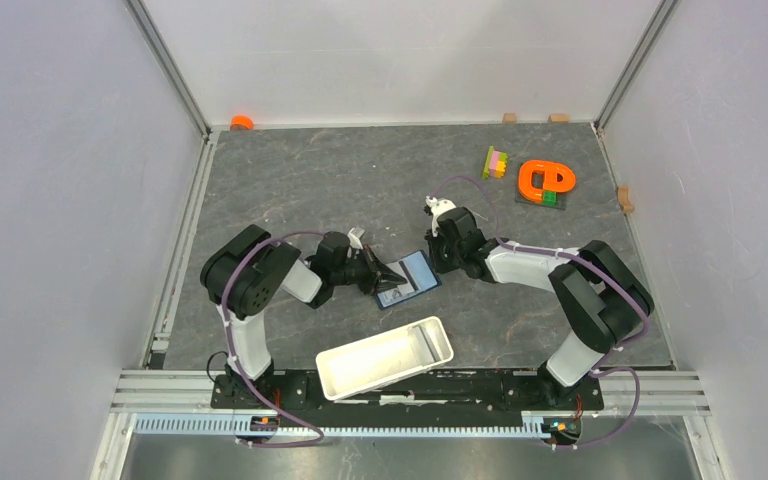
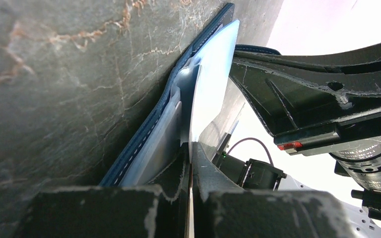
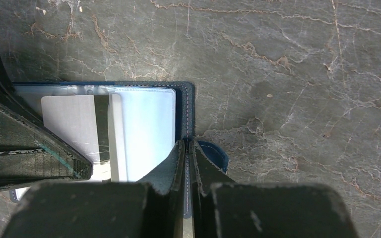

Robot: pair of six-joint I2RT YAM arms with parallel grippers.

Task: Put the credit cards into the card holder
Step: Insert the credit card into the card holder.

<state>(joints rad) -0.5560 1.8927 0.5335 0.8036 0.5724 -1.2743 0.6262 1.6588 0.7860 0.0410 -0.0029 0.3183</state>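
— How do the left fingers [image 2: 211, 181] stand?
— Pressed together on a thin pale card [image 3: 69, 124], seen edge-on between them. The card's free end lies over the light blue inside of the open card holder [image 3: 149, 114].
— And the right fingers [image 3: 206, 171]?
— Closed on the holder's navy stitched edge, just beside the snap tab [image 3: 219, 154]. That edge lies flat on the surface [image 3: 302, 74].
— Where does the holder lie?
— Near the middle of the surface, a little toward the near edge, between the two arms.
— What lies around it?
— A long white tray [image 1: 395, 378] sits askew by the near edge, apart from the holder. An orange piece [image 1: 545, 180] and a small stack of coloured blocks [image 1: 497, 162] sit toward the far right corner. A small orange cap [image 1: 241, 122] sits at the far left corner.
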